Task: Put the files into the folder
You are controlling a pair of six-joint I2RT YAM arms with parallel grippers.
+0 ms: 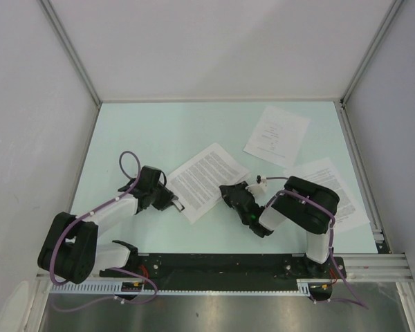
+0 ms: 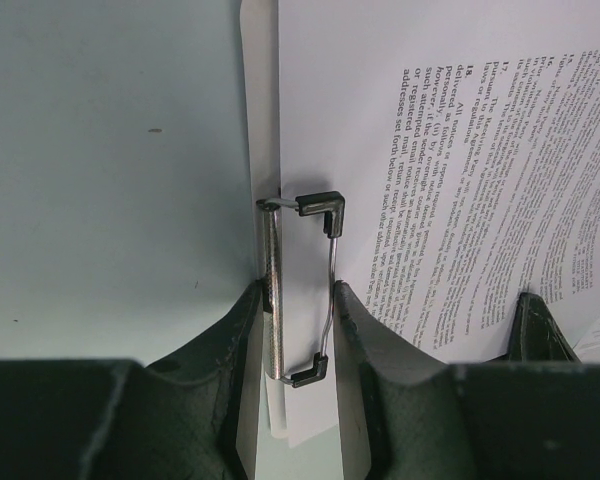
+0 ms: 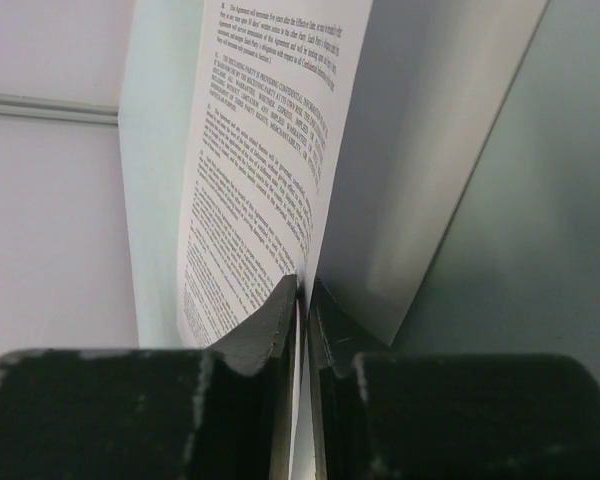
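The folder is a white clipboard (image 2: 262, 110) lying mid-table, mostly covered by a densely printed sheet (image 1: 207, 180). My left gripper (image 1: 169, 198) is shut on the folder's metal clip (image 2: 302, 290), one finger on each side of it. The sheet's edge (image 2: 450, 150) reaches the clip. My right gripper (image 1: 230, 194) is shut on the near-right edge of this sheet (image 3: 255, 200) and lifts it off the board (image 3: 420, 140). A sparsely printed sheet (image 1: 277, 136) lies at the back right. A third, dense sheet (image 1: 335, 190) lies at the right, partly under my right arm.
White booth walls with metal frame posts (image 1: 72, 52) close in the table on three sides. A black base rail (image 1: 221, 266) runs along the near edge. A purple cable (image 1: 128, 162) loops above my left arm.
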